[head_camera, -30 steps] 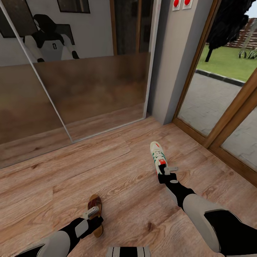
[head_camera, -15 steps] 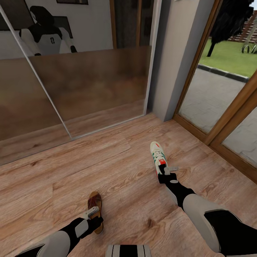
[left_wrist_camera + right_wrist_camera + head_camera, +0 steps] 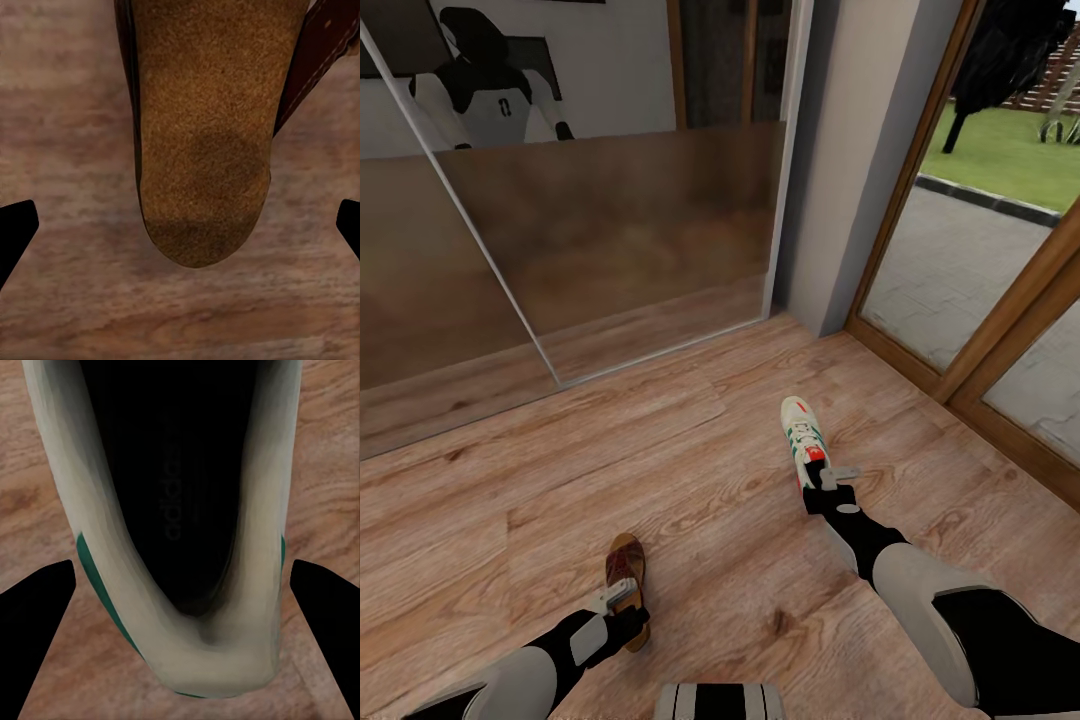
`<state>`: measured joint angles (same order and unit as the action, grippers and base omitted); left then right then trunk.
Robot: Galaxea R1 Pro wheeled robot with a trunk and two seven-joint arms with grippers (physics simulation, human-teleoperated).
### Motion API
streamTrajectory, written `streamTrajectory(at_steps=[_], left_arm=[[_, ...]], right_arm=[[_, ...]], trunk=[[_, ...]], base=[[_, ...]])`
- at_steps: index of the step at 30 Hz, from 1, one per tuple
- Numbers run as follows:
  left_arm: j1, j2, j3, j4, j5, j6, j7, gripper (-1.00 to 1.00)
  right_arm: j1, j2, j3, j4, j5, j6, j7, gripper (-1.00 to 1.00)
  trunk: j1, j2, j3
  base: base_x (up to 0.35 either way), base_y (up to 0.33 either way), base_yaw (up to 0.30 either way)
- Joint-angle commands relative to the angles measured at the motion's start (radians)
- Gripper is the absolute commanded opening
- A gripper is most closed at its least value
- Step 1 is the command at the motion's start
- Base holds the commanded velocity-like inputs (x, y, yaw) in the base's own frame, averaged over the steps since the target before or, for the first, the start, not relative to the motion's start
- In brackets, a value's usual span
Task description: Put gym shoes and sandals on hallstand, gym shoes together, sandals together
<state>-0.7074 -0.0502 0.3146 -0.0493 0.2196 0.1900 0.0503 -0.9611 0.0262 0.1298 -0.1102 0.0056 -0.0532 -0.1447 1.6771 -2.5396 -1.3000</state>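
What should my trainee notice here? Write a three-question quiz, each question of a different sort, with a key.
1. True or false: the gym shoe lies on the hallstand.
2. What lies between the fingers of the open left gripper? A. the sandal; B. a second gym shoe; C. nothing.
3. Fill in: the right gripper holds the gym shoe at its ____ end.

Key: 1. False, it is held in the right gripper. 2. A. 3. Heel.
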Motion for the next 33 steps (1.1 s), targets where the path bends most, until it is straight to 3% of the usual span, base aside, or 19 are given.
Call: streamTrajectory(at_steps=[1,22,33], left_arm=[[0.000,0.000,0.000,-0.003,0.010,0.006,0.005,1.00],[0.000,-0.001,-0.005,-0.004,0.010,-0.003,0.003,1.00],[0.000,0.000,-0.005,-0.003,0.010,-0.043,0.003,1.00]], right_arm=[[-0.001,0.000,0.007,0.001,0.001,-0.002,-0.006,-1.00],[-0.001,-0.005,0.008,-0.004,0.002,-0.036,-0.007,-1.00],[-0.002,-0.021,0.014,-0.079,0.006,-0.038,-0.012,-1.00]], trunk=[[0.000,0.000,-0.001],[0.000,0.000,-0.001],[0.000,0.000,-0.001]], base=[[0.000,0.000,0.000],[0.000,0.000,0.000],[0.000,0.000,0.000]])
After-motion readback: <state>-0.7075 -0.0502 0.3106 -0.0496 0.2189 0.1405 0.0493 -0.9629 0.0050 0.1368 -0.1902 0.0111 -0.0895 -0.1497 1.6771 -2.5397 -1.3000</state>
